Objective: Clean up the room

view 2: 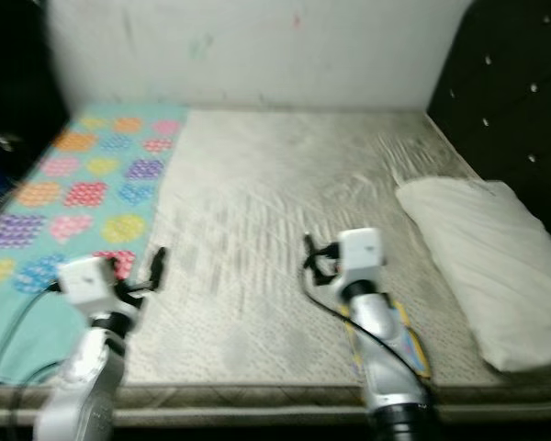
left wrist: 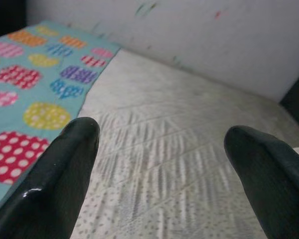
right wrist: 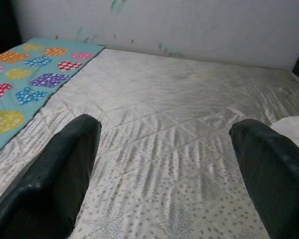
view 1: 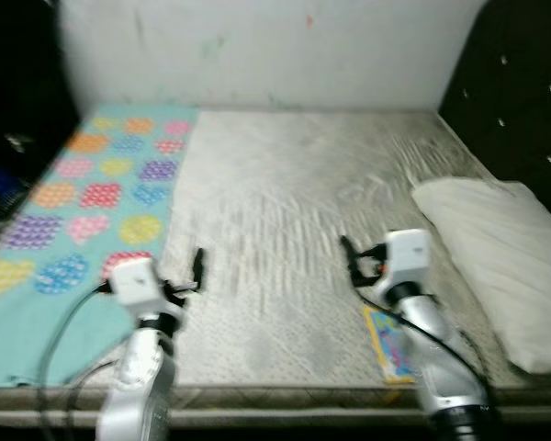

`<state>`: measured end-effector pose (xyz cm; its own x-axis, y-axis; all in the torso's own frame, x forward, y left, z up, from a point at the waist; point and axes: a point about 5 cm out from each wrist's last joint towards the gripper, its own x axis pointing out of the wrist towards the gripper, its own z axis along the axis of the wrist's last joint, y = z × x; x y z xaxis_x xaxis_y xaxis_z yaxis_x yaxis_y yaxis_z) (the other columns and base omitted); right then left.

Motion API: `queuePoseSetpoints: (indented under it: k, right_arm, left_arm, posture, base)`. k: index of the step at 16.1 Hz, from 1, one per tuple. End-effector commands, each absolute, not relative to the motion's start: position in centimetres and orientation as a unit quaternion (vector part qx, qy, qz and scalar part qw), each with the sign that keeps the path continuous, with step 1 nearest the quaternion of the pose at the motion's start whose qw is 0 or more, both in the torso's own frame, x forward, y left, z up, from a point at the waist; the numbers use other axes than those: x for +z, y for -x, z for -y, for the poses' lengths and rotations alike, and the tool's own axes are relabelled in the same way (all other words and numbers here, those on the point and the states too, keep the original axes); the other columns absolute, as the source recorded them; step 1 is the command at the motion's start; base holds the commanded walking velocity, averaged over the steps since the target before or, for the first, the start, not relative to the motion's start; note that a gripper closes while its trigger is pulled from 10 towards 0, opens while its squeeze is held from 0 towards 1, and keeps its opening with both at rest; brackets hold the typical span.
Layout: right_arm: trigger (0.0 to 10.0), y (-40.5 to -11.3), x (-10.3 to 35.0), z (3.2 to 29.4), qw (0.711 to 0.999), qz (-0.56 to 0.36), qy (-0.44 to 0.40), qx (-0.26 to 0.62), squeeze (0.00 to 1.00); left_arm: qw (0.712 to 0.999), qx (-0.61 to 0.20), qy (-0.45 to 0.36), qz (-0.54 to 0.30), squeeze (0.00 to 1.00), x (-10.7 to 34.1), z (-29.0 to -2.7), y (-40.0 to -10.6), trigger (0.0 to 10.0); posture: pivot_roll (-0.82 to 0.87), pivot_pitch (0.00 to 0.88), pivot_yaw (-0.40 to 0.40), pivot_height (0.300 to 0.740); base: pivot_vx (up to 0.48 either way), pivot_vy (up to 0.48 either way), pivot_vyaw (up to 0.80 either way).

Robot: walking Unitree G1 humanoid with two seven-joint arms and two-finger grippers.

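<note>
A teal blanket with coloured hearts lay on the left of the bare mattress. The left gripper hovered spread and empty beside its edge. The right gripper, likewise spread, hung above a small colourful booklet. A white pillow rested rightmost.

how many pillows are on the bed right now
1. The white pillow lies on the bare mattress at the robot's right, beside the dark headboard. Another could be hidden beyond the frame edges.
</note>
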<state>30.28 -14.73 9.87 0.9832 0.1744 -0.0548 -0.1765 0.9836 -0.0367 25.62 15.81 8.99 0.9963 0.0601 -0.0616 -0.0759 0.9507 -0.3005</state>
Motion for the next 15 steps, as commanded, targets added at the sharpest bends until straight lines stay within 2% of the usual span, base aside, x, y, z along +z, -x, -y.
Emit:
queuePoseSetpoints:
  k: [1,6,8,15]
  right_arm:
    - [10.0,-30.37,9.97,15.77,0.997,-0.026,0.03,0.073,0.0]
    - [10.0,-30.36,9.85,15.77,0.996,-0.03,0.029,0.073,0.0]
    - [10.0,-30.4,9.89,15.76,0.996,-0.03,0.028,0.073,0.0]
    - [10.0,-30.33,9.79,15.71,0.996,-0.032,0.029,0.075,0.0]
  left_arm:
    - [0.985,0.021,0.168,-0.032,0.0,9.1,-14.51,-25.91,10.0]
    - [0.983,0.017,0.18,-0.03,0.0,9.15,-14.4,-25.86,10.0]
    - [0.983,0.015,0.181,-0.031,0.0,9.19,-14.3,-25.89,10.0]
    - [0.983,0.007,0.181,-0.031,0.0,9.2,-14.23,-25.93,10.0]
  posture:
    - [-0.06,0.0,-0.013,0.74]
    - [-0.05,0.0,-0.016,0.74]
    - [-0.06,0.0,-0.015,0.74]
    - [-0.06,0.0,-0.014,0.74]
  base:
    - [0.0,0.0,0.0]
    - [0.0,0.0,0.0]
    - [0.0,0.0,-0.61]
    - [0.0,0.44,0.0]
